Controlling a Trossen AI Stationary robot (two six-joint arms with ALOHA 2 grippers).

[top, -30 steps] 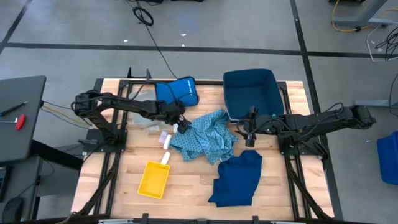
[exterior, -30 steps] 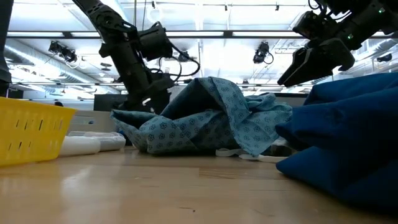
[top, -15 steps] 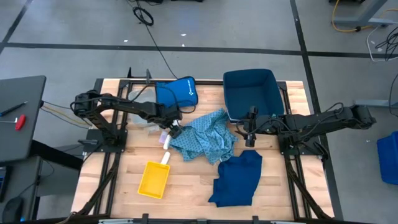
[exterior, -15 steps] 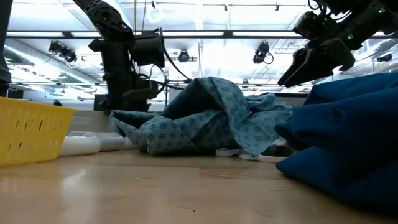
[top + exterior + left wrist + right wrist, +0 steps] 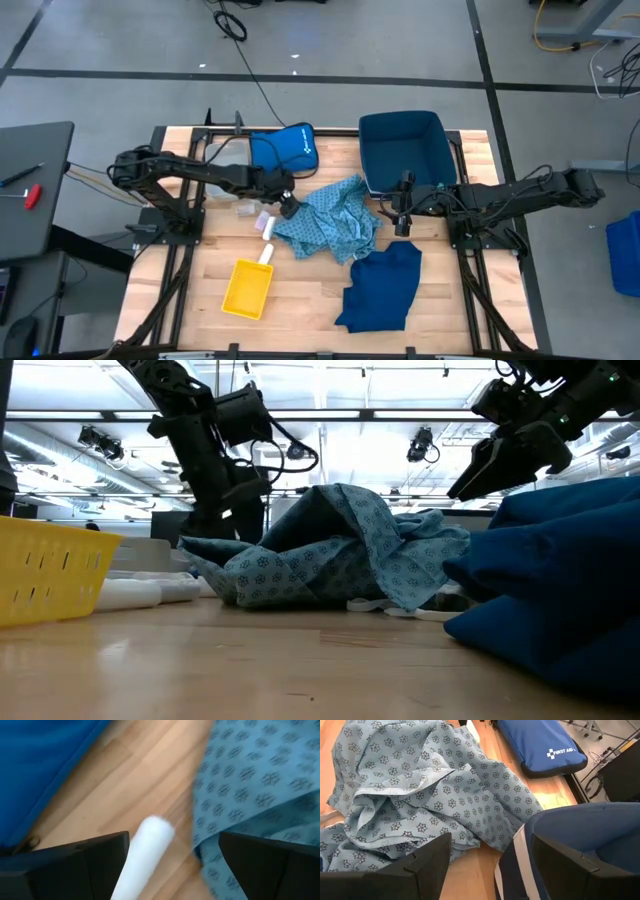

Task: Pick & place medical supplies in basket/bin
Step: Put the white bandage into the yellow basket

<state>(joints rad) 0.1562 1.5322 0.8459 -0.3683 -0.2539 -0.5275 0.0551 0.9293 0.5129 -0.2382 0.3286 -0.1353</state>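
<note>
Spreading across the middle of the wooden desk [image 5: 300,300], crumpled in a heap: a light-blue patterned gown [image 5: 335,222]. Lying flat just in front of it, toward the right: a plain navy garment [image 5: 385,285], its upper edge touching the gown. Sitting at the back right of the desk: a dark blue bin [image 5: 405,150], with the gown's far edge near its front wall. Resting at the back centre, beside the bin: a royal-blue pouch [image 5: 285,150] with white "FIRST AID" lettering. Lying near the front left, well apart from the bin: a yellow basket [image 5: 250,288].

Hovering low at the gown's left edge, just in front of the pouch: the left gripper [image 5: 289,207], fingers [image 5: 80,865] spread apart, a white roll [image 5: 142,855] lying on the wood between them. Hanging above the gown's right edge, in front of the bin: the right gripper [image 5: 402,224], fingers [image 5: 395,870] standing apart, holding nothing.

Lying on the desk left of the gown, behind the basket: more white rolls [image 5: 266,226].
</note>
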